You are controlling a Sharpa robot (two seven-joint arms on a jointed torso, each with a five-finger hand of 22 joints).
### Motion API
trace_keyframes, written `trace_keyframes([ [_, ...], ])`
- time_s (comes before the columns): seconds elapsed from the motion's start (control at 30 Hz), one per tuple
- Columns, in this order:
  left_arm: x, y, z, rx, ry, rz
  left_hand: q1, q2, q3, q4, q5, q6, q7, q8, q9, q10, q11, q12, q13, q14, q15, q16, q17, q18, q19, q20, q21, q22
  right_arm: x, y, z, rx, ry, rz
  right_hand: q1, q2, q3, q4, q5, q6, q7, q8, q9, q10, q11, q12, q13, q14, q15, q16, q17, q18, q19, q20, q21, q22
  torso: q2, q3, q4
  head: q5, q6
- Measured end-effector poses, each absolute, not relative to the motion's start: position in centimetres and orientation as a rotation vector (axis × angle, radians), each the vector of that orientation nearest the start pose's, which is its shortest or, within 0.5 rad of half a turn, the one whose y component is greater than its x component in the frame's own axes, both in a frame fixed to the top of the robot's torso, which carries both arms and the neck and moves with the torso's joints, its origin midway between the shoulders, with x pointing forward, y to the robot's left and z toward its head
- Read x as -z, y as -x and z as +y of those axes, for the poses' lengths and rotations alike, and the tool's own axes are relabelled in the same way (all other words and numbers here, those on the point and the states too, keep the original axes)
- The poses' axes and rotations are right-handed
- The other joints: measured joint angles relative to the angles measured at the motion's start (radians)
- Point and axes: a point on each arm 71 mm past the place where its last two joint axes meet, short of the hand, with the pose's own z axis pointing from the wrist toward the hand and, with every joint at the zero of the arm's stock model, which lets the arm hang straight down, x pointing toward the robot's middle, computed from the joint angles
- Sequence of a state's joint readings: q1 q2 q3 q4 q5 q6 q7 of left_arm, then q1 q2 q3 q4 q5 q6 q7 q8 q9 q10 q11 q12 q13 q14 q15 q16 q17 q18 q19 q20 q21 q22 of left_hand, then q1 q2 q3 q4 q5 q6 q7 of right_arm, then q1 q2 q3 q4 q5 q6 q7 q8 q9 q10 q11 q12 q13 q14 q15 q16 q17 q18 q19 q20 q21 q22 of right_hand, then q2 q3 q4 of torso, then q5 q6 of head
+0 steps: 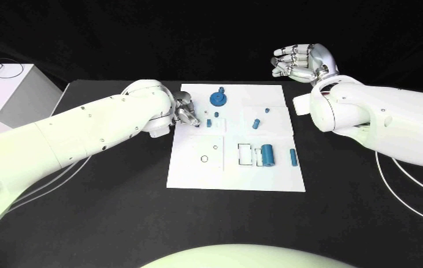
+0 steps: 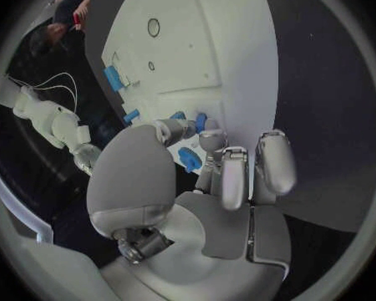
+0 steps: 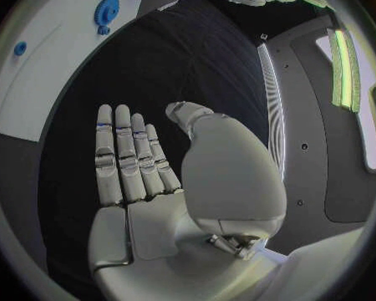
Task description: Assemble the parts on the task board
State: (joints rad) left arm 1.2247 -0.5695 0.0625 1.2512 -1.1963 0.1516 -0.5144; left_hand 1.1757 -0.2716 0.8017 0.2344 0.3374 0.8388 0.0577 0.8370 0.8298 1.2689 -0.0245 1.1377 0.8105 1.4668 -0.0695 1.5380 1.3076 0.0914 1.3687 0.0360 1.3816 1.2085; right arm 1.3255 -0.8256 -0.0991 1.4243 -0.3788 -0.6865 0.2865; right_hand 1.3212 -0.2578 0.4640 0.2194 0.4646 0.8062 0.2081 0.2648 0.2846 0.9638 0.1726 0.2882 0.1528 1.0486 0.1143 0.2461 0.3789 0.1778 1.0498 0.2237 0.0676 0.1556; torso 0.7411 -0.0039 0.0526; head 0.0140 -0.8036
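Note:
The white task board (image 1: 198,173) lies in the middle of the table. My left hand (image 1: 186,112) reaches over its far left corner. In the left wrist view its thumb and a fingertip (image 2: 211,140) pinch a small blue part (image 2: 201,122) that stands on the board (image 2: 197,40). The same part (image 1: 209,122) stands at the fingertips in the head view. A blue gear (image 1: 219,100) sits beyond it. My right hand (image 1: 299,62) is raised past the board's far right corner, holding nothing. Its fingers (image 3: 125,157) lie straight, side by side.
A blue peg (image 1: 255,122) and a smaller piece (image 1: 266,109) lie right of centre. A blue cylinder (image 1: 267,155) and another peg (image 1: 293,156) lie by the white slots at the right. A ring hole (image 1: 205,158) marks the left half. A white box (image 1: 22,87) stands far left.

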Motion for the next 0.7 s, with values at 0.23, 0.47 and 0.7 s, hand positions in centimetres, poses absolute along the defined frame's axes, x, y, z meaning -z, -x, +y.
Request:
trace_keyframes([
  [0.23,19.37,-53.99,15.31,0.399,0.128,2.191,0.0,0.0,0.0,0.0,0.0,0.002,0.001,-0.001,-0.002,0.0,0.0,0.0,0.0,0.0,0.0,0.0,0.0,0.0,0.0,0.0,0.0,0.0,13.39,-52.37,-24.79,-1.039,-0.776,1.243,0.0,0.0,0.0,0.0,0.007,0.0,0.0,0.0,-0.001,0.0,0.0,0.0,-0.004,0.0,0.0,0.0,-0.002,0.0,-0.002,0.002,0.0,-0.004,0.0,0.0005,0.0,-0.002,-0.003],
  [0.47,19.39,-54.01,15.21,0.398,0.125,2.196,0.0,0.0,-0.003,-0.003,0.0,0.002,0.002,-0.001,-0.003,0.003,0.004,0.0,0.001,0.0,0.0,0.004,0.0,0.0,0.0,0.0,0.0,0.0,13.45,-52.36,-24.76,-1.039,-0.777,1.245,0.0,0.0,0.0,0.0,0.012,0.0,0.0,0.0,-0.002,0.0,0.0,0.0,-0.01,0.004,0.004,-0.004,-0.004,0.0,-0.004,0.004,0.0,-0.008,-0.001,0.0009,0.001,-0.002,-0.007],
  [0.7,19.41,-54.07,15.14,0.398,0.125,2.201,-0.017,0.016,-0.013,-0.013,-0.009,-0.001,-0.001,-0.005,-0.004,0.007,0.0,0.0,0.001,0.0,0.0,0.004,0.0,0.0,0.0,0.0,0.0,-0.001,13.49,-52.36,-24.76,-1.04,-0.777,1.247,-0.004,0.004,0.003,-0.003,0.016,0.0,0.0,0.0,-0.002,0.0,0.0,0.0,-0.014,0.004,0.004,-0.008,-0.006,0.0,-0.004,0.004,0.0,-0.011,-0.001,0.0003,0.0006,-0.003,-0.009],
])
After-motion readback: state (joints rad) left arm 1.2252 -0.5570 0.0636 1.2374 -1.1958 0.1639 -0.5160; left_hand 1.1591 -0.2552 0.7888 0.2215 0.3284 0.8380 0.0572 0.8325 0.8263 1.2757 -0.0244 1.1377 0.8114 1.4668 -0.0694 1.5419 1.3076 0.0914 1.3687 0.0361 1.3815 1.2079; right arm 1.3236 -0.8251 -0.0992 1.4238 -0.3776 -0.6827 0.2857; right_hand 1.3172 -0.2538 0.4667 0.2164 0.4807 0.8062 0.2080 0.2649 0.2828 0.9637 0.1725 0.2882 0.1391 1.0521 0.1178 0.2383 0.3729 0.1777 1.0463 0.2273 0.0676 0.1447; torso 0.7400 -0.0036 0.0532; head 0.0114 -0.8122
